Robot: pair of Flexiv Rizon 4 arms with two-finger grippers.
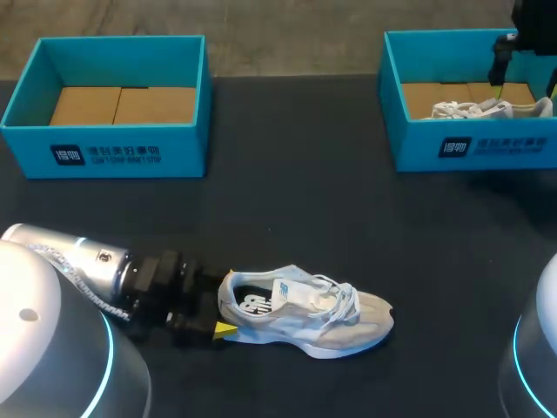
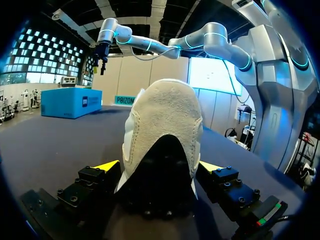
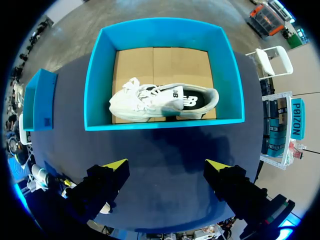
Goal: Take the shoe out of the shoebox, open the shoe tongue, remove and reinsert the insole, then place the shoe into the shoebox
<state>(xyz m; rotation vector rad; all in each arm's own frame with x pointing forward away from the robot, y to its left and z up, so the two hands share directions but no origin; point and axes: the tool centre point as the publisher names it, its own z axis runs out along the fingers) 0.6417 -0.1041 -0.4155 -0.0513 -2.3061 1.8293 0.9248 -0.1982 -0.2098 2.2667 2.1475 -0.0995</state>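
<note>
A grey-and-white shoe (image 1: 305, 318) lies on its sole on the dark table, heel toward my left gripper (image 1: 214, 306). In the left wrist view the heel (image 2: 165, 125) sits between the open fingers of that gripper (image 2: 159, 165), with the yellow tips close on either side. A second white shoe (image 1: 487, 109) lies inside the right blue shoebox (image 1: 474, 144). My right gripper (image 1: 503, 57) hangs high above that box. The right wrist view looks straight down on that shoe (image 3: 160, 102) in the box (image 3: 165, 125), and the right gripper (image 3: 167, 167) is open and holds nothing.
A second blue shoebox (image 1: 104, 139) stands at the back left, with only its cardboard floor showing. Bare dark tabletop (image 1: 296, 200) stretches between the two boxes and the shoe in front.
</note>
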